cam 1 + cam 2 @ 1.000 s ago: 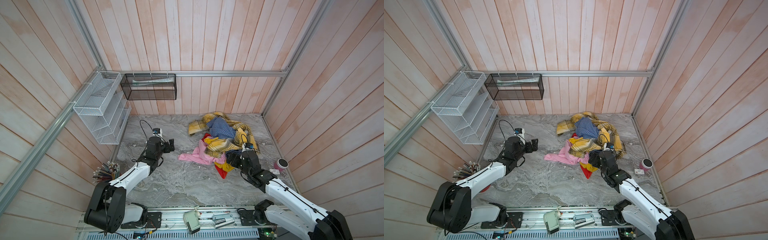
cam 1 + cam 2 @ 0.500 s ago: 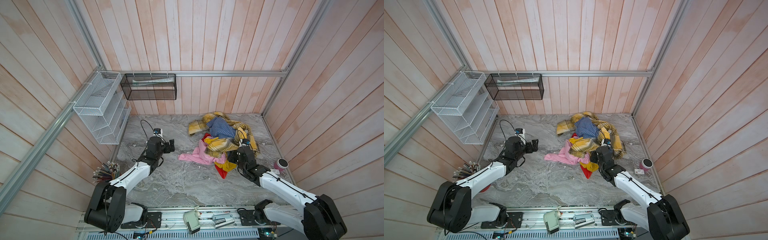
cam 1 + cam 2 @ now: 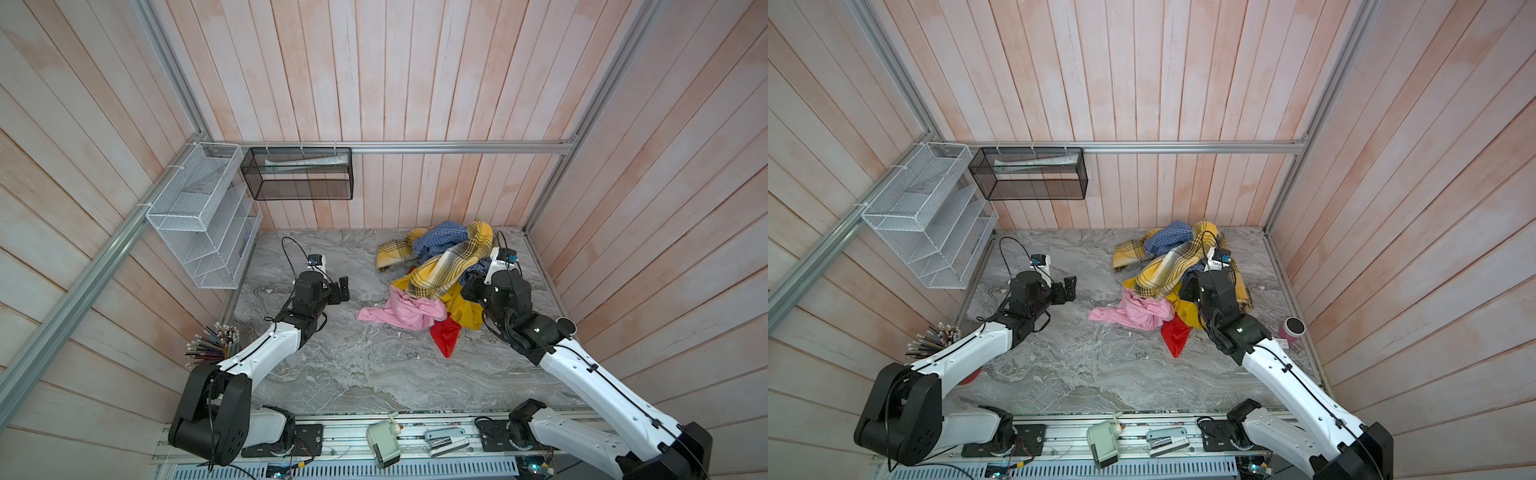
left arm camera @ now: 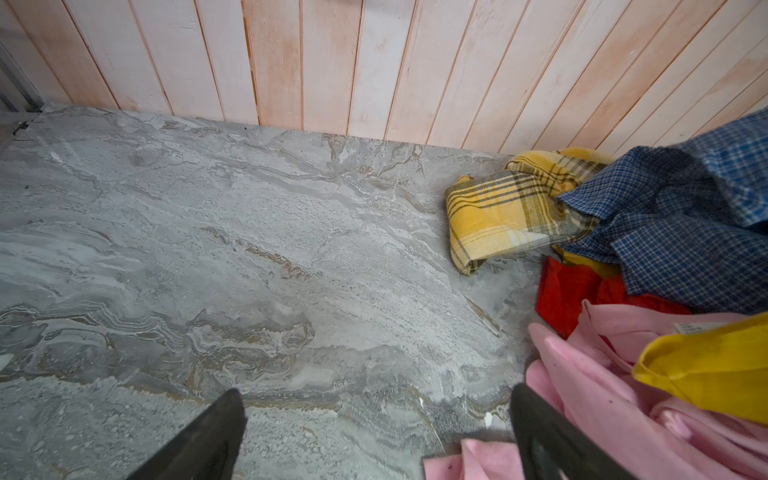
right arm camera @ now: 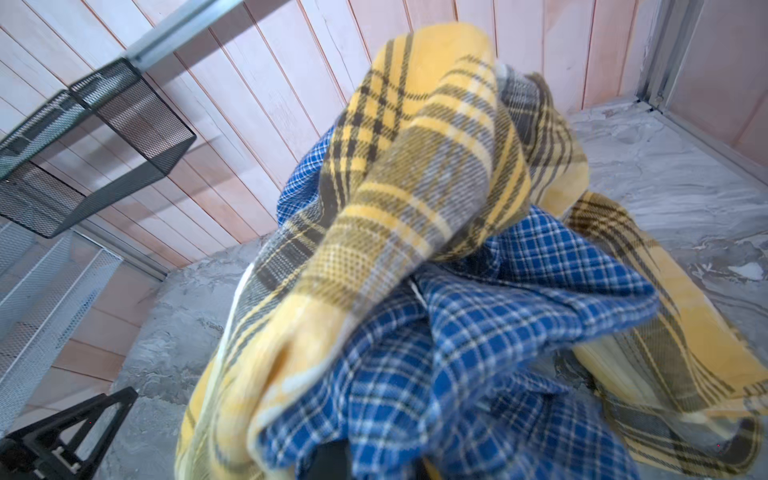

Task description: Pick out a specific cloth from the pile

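Two arms are showing in both top views. The right gripper (image 3: 467, 286) is pressing into the side of the pile (image 3: 415, 309) nearest its own base, with its jaws closed. The left gripper (image 3: 341, 289) is hanging fully open over the bare marble table (image 3: 353, 365), well apart from the heap and holding nothing. The cloth (image 3: 440, 237) is lying at the far side of the pile – its blue check is running from there toward the right gripper, under the yellow plaid cloth (image 3: 449, 262) that is draping across it

Left wrist view: the wide-spread fingers (image 4: 208, 436) are framing mostly bare table. The cloth (image 4: 673, 232) is sitting off to one side, beyond the pink garment (image 4: 582, 395)

Right wrist view: the cloth (image 5: 478, 332) is bunching directly against the right gripper (image 5: 332, 461), with folds converging where the fingertips are buried. Judgement: the grip is sitting on the blue shirt, with the plaid (image 5: 415, 166) riding on top. The right arm is the nearer one, and the pull is needing to go along the shirt's run, away from the heap, so the plaid slides off
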Motion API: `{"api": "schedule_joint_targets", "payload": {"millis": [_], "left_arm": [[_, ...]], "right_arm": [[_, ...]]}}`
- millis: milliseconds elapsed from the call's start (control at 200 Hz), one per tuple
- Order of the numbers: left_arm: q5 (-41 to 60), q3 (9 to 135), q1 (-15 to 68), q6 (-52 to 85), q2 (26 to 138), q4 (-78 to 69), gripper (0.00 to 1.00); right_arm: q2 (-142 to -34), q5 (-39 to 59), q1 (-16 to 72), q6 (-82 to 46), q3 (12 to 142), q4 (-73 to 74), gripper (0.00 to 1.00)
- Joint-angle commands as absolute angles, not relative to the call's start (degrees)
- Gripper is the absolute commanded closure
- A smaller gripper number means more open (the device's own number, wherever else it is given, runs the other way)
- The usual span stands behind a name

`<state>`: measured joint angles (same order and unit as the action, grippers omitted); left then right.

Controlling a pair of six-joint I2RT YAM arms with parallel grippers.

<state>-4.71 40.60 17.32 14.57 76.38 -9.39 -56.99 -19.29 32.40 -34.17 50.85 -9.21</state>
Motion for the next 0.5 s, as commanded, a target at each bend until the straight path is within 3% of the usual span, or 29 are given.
{"api": "schedule_joint_targets", "payload": {"millis": [0, 240, 495], "left_arm": [[-5.2, 42.2, 17.5, 13.5, 75.7, -9.2, 0.0], [-5.4, 41.6, 17.5, 13.7, 75.0, -9.2, 0.0], [-5.2, 40.7, 17.7, 14.6, 75.2, -9.3, 0.0]], "right_arm": [[-57.1, -20.7, 33.3, -32.5, 56.0, -8.7, 1.0], [-57.7, -23.1, 34.0, -31.9, 56.4, -9.8, 1.0], [-65.3, -13.8, 36.2, -32.7, 47.0, -8.7, 1.0]]}}
